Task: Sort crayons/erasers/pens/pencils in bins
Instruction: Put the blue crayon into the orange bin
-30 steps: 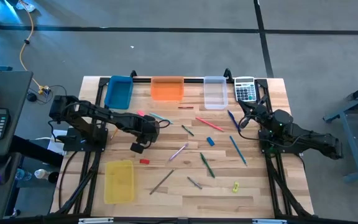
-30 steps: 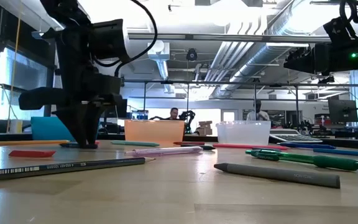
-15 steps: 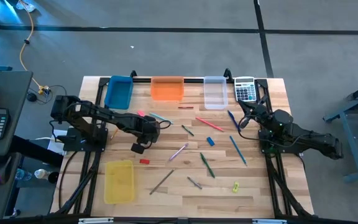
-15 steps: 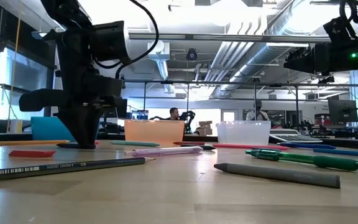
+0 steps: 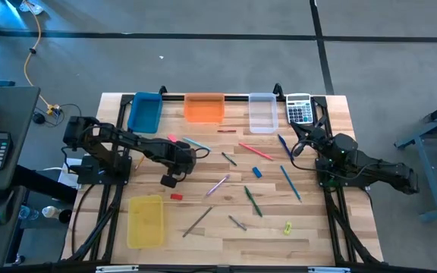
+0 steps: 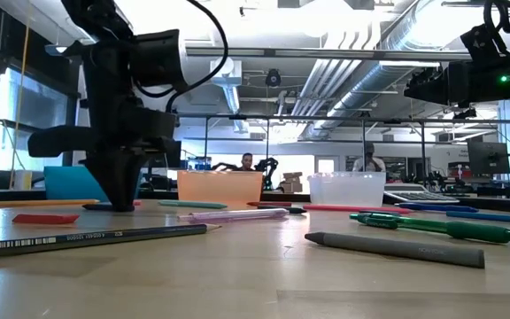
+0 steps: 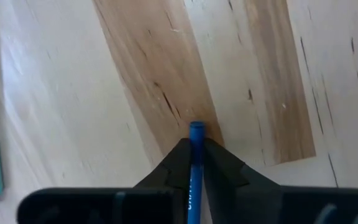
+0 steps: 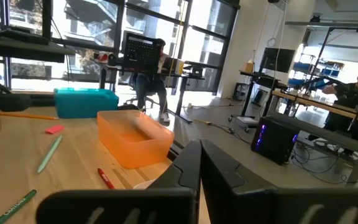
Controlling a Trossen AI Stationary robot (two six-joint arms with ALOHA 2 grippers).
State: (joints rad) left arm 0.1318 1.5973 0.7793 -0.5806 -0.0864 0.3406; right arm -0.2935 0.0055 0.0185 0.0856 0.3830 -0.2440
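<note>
The left gripper is standing tip-down on the table, left of centre, its fingers pinching a blue pen whose end is showing between them. Just beside it, toward the bins, a pink eraser and a teal pen are lying; a red eraser is lying on its near side, close to the yellow bin. The blue bin, orange bin and clear bin are standing in a row along the far edge, with a grey calculator beside the clear one. Pens, pencils and crayons are lying scattered across the middle. The right gripper is waiting raised at the right side, fingers pressed together, holding nothing.
</note>
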